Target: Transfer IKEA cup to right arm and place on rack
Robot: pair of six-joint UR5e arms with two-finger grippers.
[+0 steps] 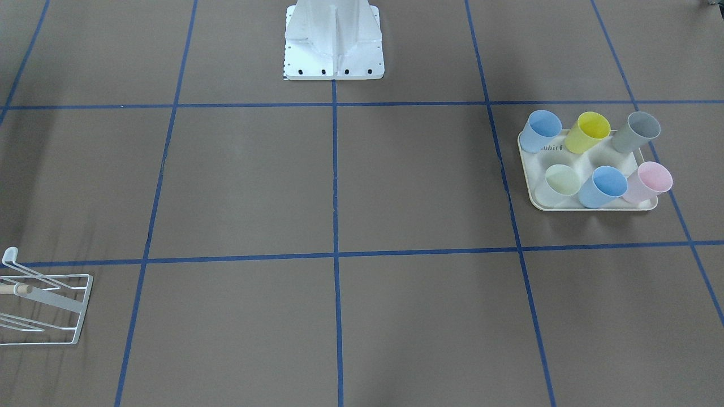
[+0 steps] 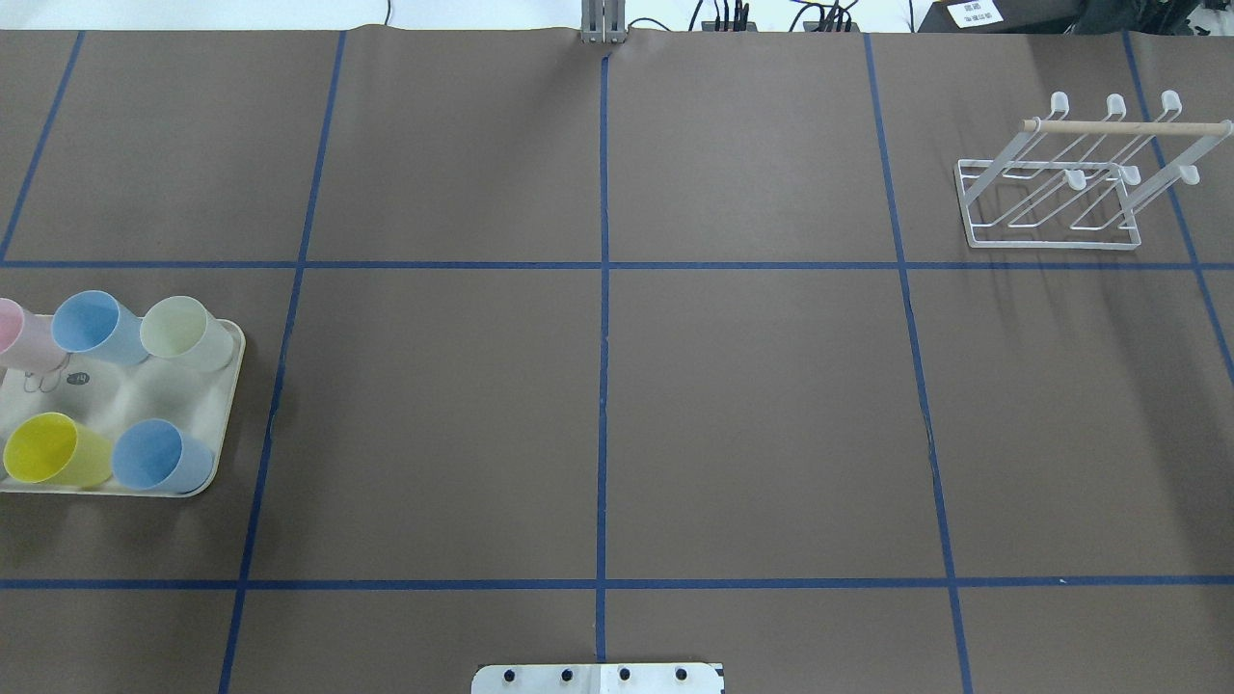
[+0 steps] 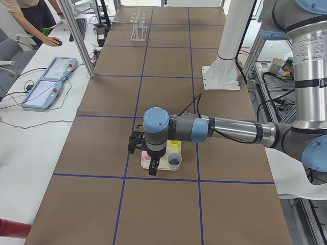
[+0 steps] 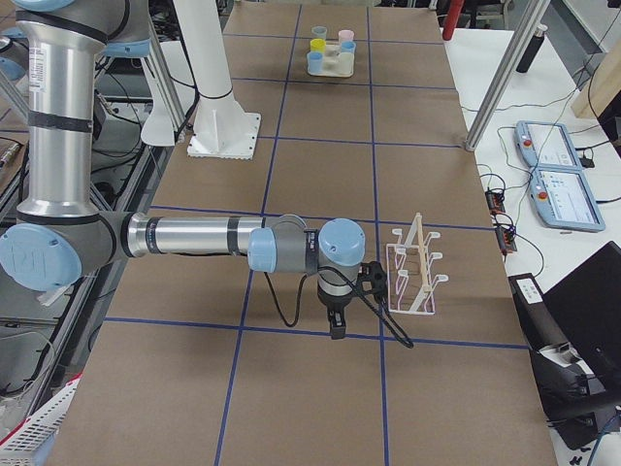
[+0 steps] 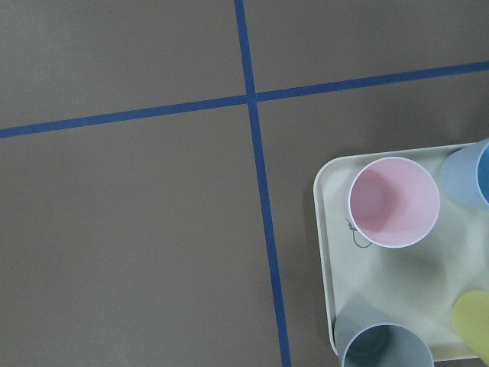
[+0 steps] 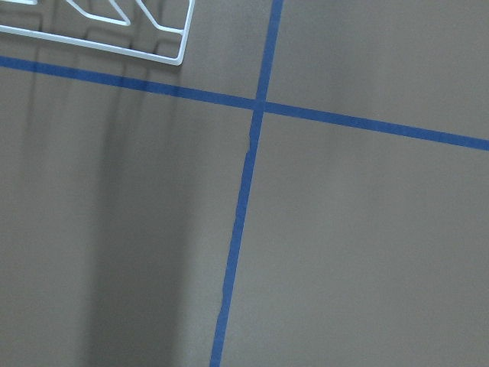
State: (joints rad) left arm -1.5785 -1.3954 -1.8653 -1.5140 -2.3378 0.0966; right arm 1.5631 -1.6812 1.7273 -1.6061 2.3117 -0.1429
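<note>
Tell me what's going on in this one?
Nothing is being handled yet. Six cups stand on the tray on the robot's left side, and the rack on its right side is empty. The left arm hangs over the tray and the right arm hangs beside the rack. Whether their jaws are open cannot be told from these views.

Six pastel cups (image 2: 96,326) stand upright on a cream tray (image 2: 120,397) at the desk's (image 2: 752,405) near left. The white wire rack (image 2: 1128,126) with a wooden dowel stands far right. The right arm (image 4: 194,236) lies level, its hand (image 4: 336,332) pointing down just beside the rack.
</note>
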